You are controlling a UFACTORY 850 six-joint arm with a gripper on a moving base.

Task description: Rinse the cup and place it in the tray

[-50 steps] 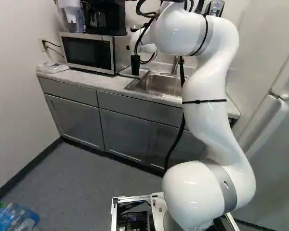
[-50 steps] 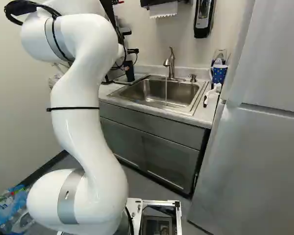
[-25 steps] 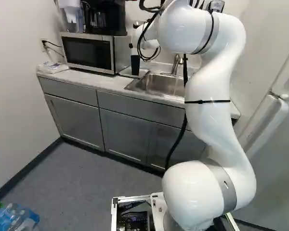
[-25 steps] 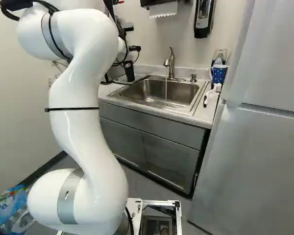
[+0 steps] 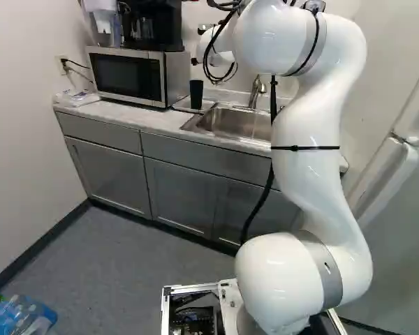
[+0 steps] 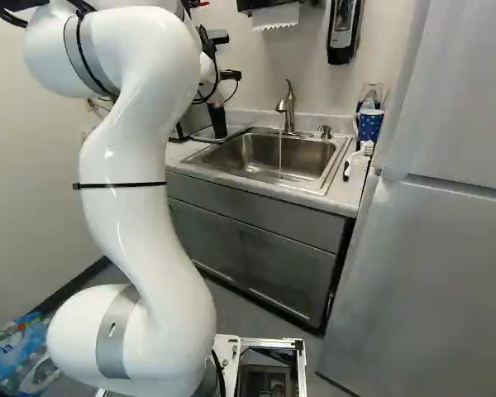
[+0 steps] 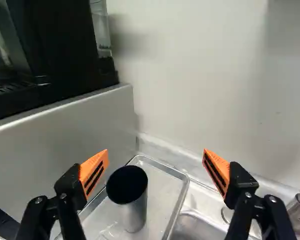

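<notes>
The foreground is taken up by the arm, raised from its lowest joint and bent over toward the counter. Plastic bottles are seen on the floor at the left of the left base view. The right of the right base view is filled by the fridge.

Grey cabinets are topped by the counter, into which the sink is set. A blue dotted mug is placed beside it, at the fridge end, with a brush lying close by.

The gripper is held above the counter, beyond the sink's other end. Its two fingers are spread wide apart, and nothing is clamped by them. The dark cup is stood upright on the tray, below the fingers, untouched by either and nearer the one on the microwave's side.

The tray is set between the sink and the microwave, on which a black coffee maker is placed. A thin stream of water is let down into the sink by the tap. On the wall behind, a soap dispenser is mounted beside a paper towel.
</notes>
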